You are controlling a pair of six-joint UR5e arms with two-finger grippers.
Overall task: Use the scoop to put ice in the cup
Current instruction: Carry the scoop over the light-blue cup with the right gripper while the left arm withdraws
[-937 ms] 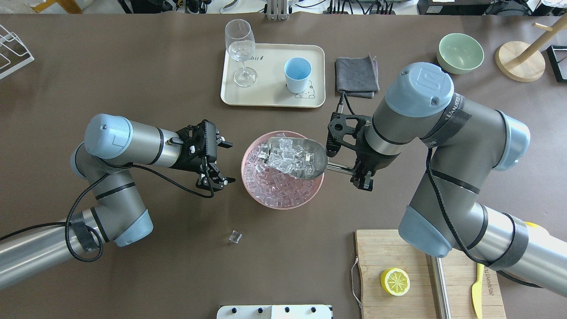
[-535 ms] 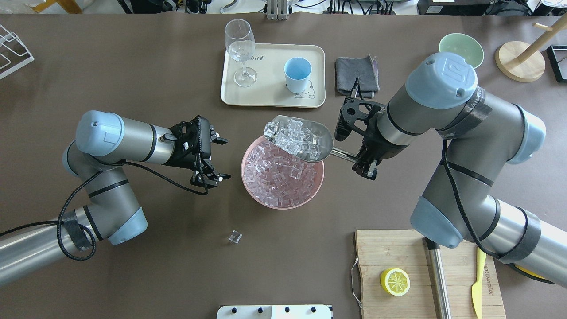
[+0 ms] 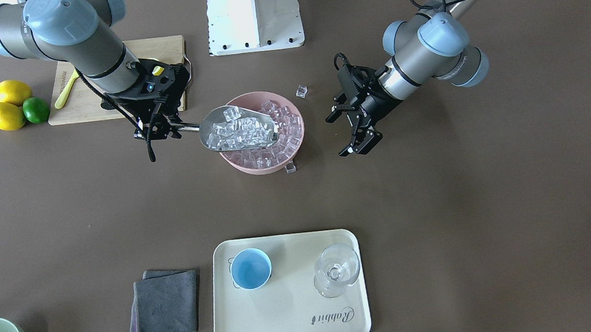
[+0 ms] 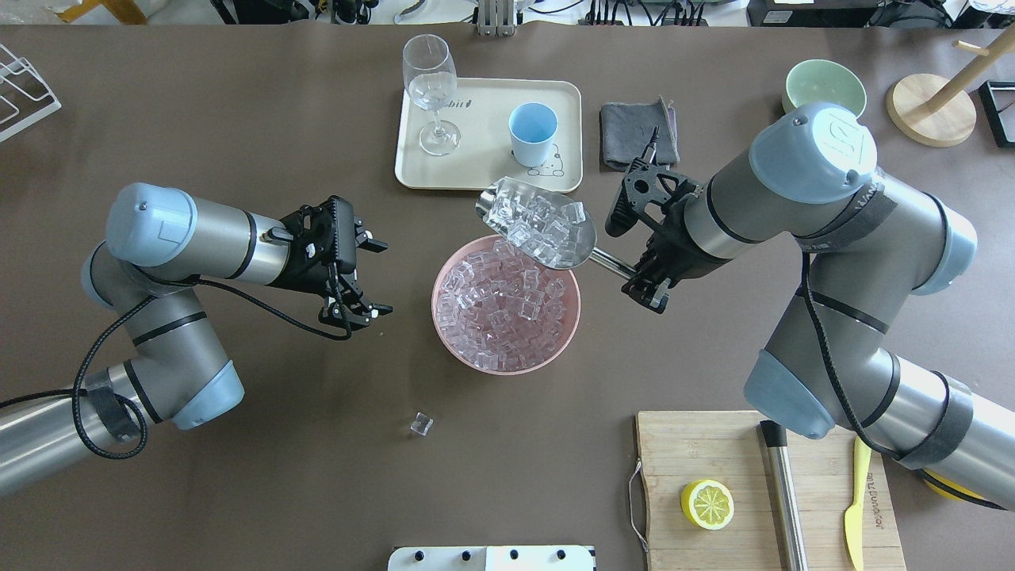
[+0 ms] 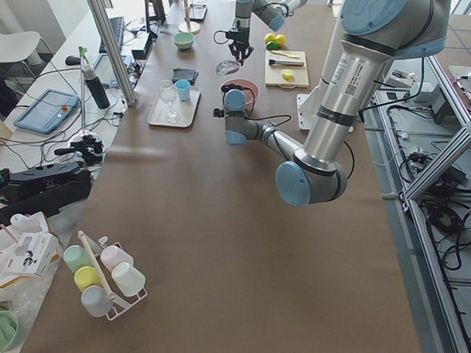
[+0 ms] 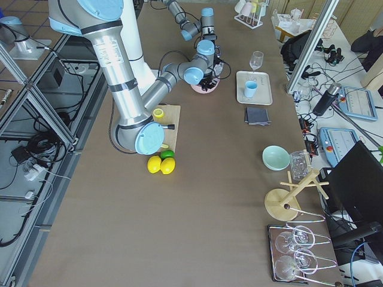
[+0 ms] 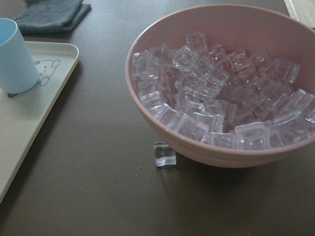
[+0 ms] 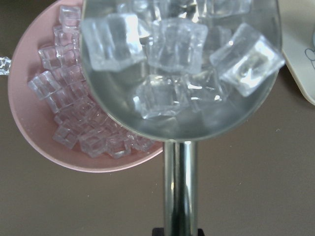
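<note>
Right tool (image 4: 638, 279) is clamped on the scoop's (image 4: 547, 226) rod handle, and the trough is heaped with ice (image 4: 530, 216). It hangs above the rim of the pink bowl (image 4: 435, 305) on the tray (image 4: 484, 170) side. The blue cup (image 4: 532, 131) sits upright on that tray, well apart from the scoop (looks empty inside). Left tool (image 4: 381, 277) hovers beside the bowl, jaws spread, holding nothing. Two stray cubes are lying on the bench (image 4: 238, 119).
</note>
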